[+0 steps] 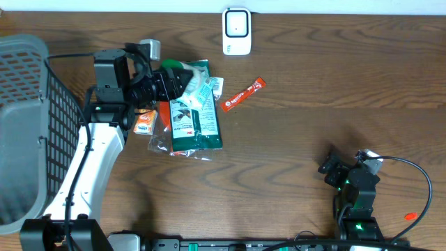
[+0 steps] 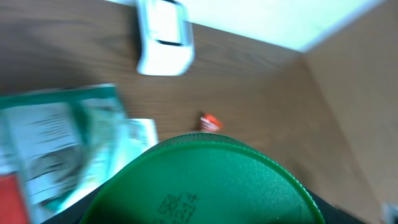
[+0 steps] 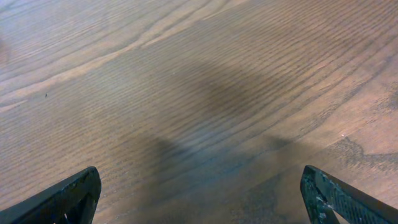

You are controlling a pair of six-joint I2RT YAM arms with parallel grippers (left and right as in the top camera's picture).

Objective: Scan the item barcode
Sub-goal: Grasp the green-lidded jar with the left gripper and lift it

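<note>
Wooden table (image 1: 313, 84); on it scanner (image 1: 236, 31), red sachet (image 1: 244, 93), green packets (image 1: 197, 129), basket (image 1: 61, 111)

grey mesh basket (image 1: 28, 104) at left; red sachet (image 1: 244, 94) on wooden table (image 1: 313, 70).

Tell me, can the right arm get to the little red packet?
Probably yes. The right gripper is open and empty, and only bare table lies between it and the red packet. It would be a long stretch, though.

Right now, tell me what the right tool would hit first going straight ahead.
The right tool would likely meet only the wooden table; nothing else shows in its line, though depth is hard to judge.
</note>
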